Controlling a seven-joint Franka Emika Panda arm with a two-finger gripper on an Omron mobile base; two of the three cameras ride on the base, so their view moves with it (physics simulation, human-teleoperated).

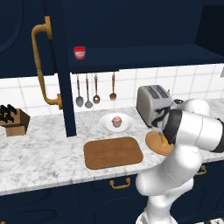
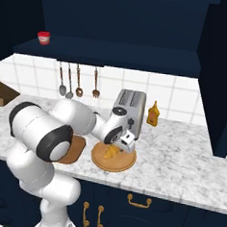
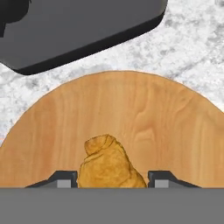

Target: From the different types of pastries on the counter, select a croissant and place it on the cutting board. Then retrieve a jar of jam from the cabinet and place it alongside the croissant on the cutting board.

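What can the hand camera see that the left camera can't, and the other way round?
The hand view sees the croissant close up, sitting between the gripper tips. The left base view sees the cutting board, the cupcake on its white plate, and the jar of jam in the cabinet. Both see the round wooden plate, the toaster and the counter.

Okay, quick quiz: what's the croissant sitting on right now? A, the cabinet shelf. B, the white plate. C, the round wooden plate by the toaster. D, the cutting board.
C: the croissant lies on the round wooden plate in front of the toaster, between the claw's tips; the cutting board is bare and the white plate holds the cupcake.
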